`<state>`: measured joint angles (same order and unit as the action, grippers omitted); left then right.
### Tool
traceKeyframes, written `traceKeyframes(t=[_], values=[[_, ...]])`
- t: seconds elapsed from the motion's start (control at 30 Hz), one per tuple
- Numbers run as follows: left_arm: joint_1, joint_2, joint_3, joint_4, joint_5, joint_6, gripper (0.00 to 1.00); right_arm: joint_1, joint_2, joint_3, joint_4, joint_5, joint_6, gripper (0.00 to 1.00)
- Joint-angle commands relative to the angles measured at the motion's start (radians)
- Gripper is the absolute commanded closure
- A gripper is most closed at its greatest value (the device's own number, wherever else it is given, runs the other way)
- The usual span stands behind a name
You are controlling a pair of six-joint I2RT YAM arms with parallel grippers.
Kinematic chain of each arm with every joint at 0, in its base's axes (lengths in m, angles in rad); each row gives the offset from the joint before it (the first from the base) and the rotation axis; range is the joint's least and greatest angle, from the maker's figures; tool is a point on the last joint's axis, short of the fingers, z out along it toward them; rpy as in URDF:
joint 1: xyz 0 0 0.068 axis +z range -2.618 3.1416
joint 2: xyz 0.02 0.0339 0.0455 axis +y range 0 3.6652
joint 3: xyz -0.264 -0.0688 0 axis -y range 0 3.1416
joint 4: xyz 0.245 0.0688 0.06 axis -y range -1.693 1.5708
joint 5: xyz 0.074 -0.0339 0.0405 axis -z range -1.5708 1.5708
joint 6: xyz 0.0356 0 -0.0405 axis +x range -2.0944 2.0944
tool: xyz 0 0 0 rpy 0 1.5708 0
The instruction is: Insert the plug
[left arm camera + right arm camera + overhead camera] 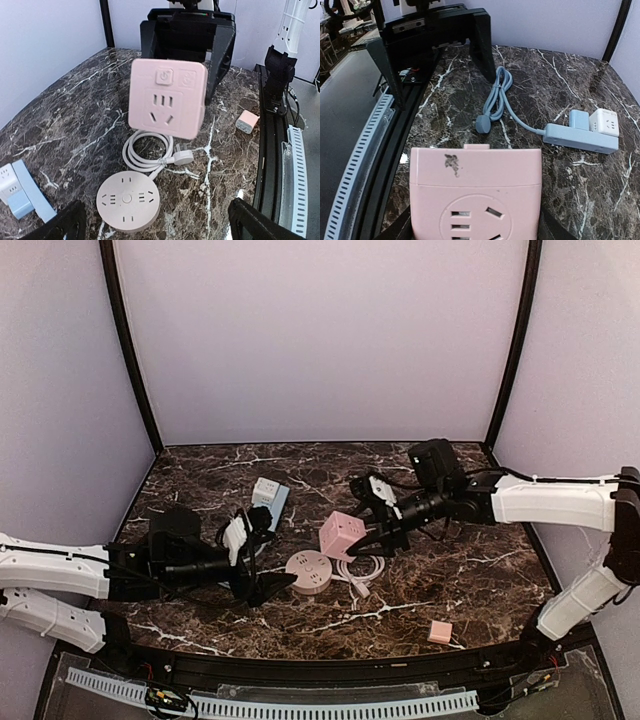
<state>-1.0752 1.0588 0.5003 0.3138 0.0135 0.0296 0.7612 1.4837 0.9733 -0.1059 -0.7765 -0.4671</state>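
Plug (183,158) lies loose ahead of the spread left jaws, beside the pink cube socket (167,97) the right jaws pinch.

Centre: cube socket (341,533); round socket (309,571) front-left of it; cable coil (362,571) front; strip (270,502) behind-left; small block (440,631) front-right.

— What sort of place is this?
— A robotics lab cell. Plain pale walls (320,340) box in a marble-patterned table (480,580) on three sides, with black frame posts (130,350) at the corners.
— Anything more?
— A white slotted cable duct (300,708) runs along the table's near edge, well in front of the left end effector (270,588), and two white robot arms (550,502) are bolted beside it.
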Motion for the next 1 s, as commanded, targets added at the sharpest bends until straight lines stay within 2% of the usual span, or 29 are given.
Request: traceKeyframes(t=[0.0,0.23,0.33,0.47,0.63,0.97], values=[[0.006,0.001,0.117,-0.204,0.093,0.076,0.01,0.04,-0.094,-0.075,0.121,-0.069,0.113,0.77],[0.005,0.051,0.264,-0.35,0.161,0.13,0.01,0.076,-0.207,-0.137,0.124,-0.067,0.143,0.77],[0.004,0.091,0.309,-0.363,0.256,0.132,0.01,0.083,-0.235,-0.15,0.126,-0.064,0.152,0.78],[-0.001,0.174,0.384,-0.383,0.288,0.122,0.01,0.099,-0.243,-0.153,0.126,-0.044,0.161,0.8],[-0.029,0.246,0.44,-0.335,0.31,0.105,0.02,0.119,-0.233,-0.151,0.126,-0.005,0.163,0.83],[-0.029,0.319,0.498,-0.271,0.326,0.068,0.1,0.144,-0.227,-0.154,0.121,0.019,0.146,0.85]])
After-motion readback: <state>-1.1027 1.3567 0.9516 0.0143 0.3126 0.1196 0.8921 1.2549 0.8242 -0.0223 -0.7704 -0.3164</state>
